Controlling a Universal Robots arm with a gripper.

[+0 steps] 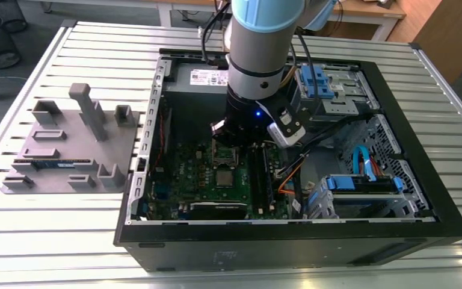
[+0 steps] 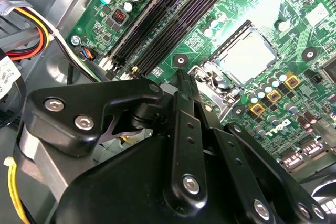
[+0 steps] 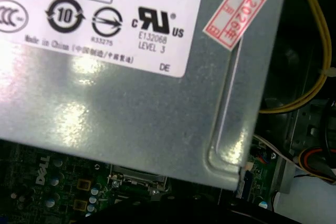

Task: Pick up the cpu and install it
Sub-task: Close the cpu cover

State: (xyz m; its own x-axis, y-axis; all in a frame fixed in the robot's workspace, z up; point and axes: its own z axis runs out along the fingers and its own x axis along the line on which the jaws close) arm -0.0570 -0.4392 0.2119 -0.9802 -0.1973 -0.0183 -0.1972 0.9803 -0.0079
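The cpu (image 2: pixel 247 56) is a small silvery square lying flat in its socket on the green motherboard (image 2: pixel 294 3), inside the open computer case (image 1: pixel 295 232). In the exterior view the cpu (image 1: pixel 225 178) sits in the middle of the board. The metal socket frame (image 2: pixel 210 85) stands hinged open between the chip and my gripper (image 2: pixel 181 77). My gripper (image 1: pixel 233 137) hangs low inside the case, just beyond the socket on the power supply's side, apart from the chip. Its black linkage hides what lies under it.
The grey power supply (image 3: pixel 131 108) is close behind the gripper. Black memory slots (image 2: pixel 173 9) run beside the socket. Drive cages with blue clips (image 1: pixel 360 183) and cables fill the exterior view's right. A grey fixture (image 1: pixel 70 150) with a memory stick (image 1: pixel 55 162) lies outside the case.
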